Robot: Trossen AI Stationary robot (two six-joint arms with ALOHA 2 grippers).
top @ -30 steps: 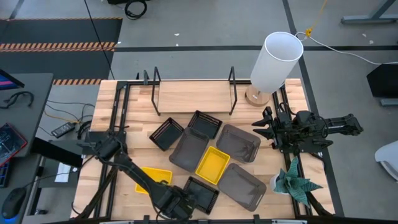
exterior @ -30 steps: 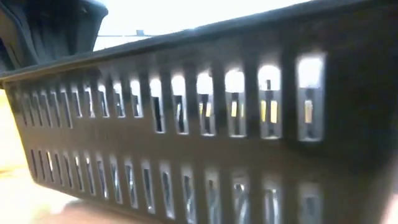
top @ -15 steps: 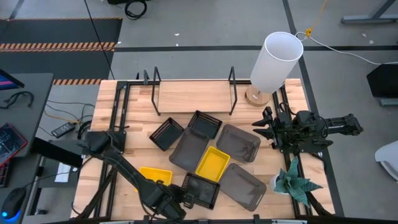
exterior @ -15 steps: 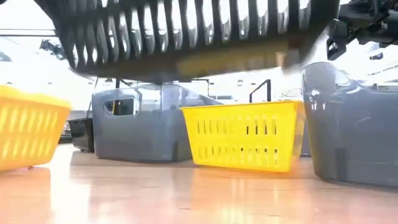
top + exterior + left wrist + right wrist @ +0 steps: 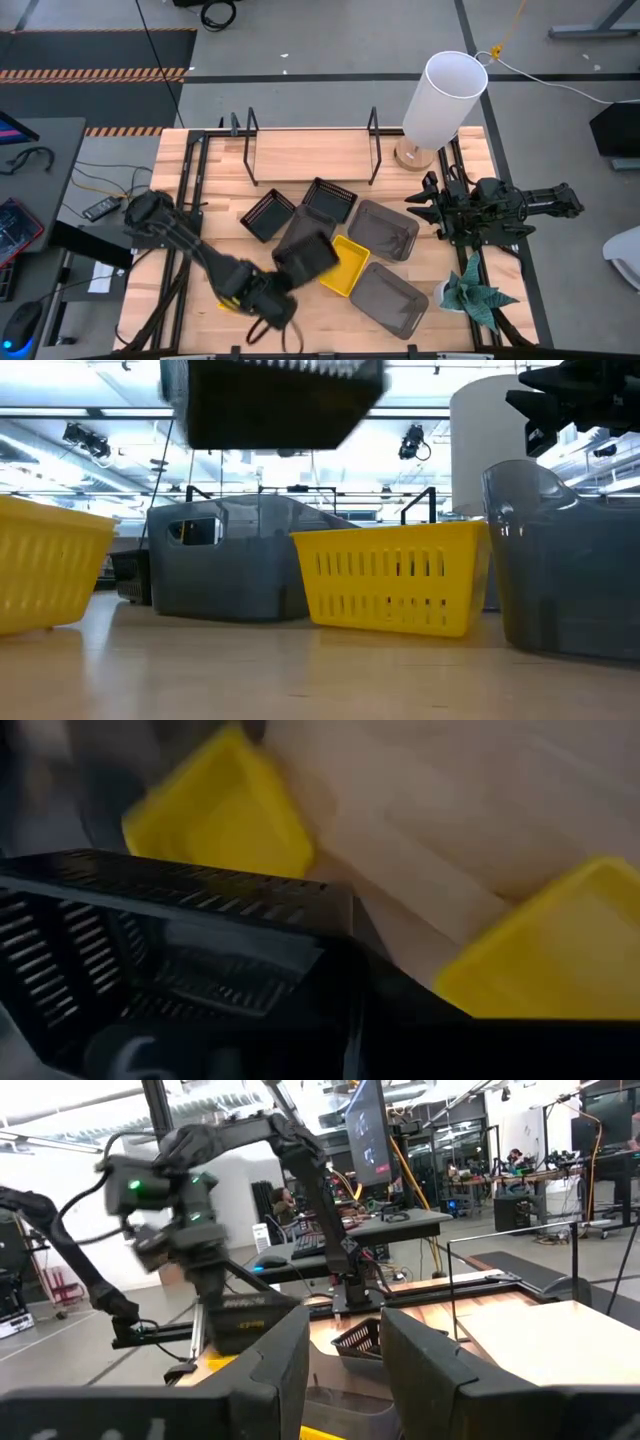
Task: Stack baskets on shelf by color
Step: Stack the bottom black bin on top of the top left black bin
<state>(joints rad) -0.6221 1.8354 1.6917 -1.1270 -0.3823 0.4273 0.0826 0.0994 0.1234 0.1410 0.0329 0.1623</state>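
Note:
My left gripper [image 5: 282, 285] is over the table's near middle, shut on a small black mesh basket [image 5: 305, 258] that hangs in the air, seen high in the low view [image 5: 270, 405]. Two more black mesh baskets [image 5: 267, 215] [image 5: 331, 199] rest on the table before the shelf [image 5: 310, 155]. A yellow basket [image 5: 345, 265] lies between grey ones [image 5: 383, 229] [image 5: 389, 300]. A third grey one [image 5: 293, 232] is partly hidden under the lifted basket. Another yellow basket [image 5: 230, 292] is mostly hidden by the left arm. My right gripper [image 5: 420, 205] waits open at the table's right side. My left gripper holds the black mesh basket by its side wall [image 5: 250, 935], near one corner of the rim, coming from the table's near-left side. The fingers themselves are hidden by the wrist and the basket. The basket is lifted clear of the table and tilted.
A white cylinder lamp [image 5: 443, 98] stands at the far right corner beside the shelf. A green paper plant [image 5: 475, 295] sits at the near right. Black metal frame rails [image 5: 190, 190] run along both table sides. The shelf's wood plank is bare.
My left gripper has risen and moved from the table's near edge toward the middle, carrying the black mesh basket. The basket stood on the table near the edge; now it is lifted clear and hangs above the grey and yellow baskets.

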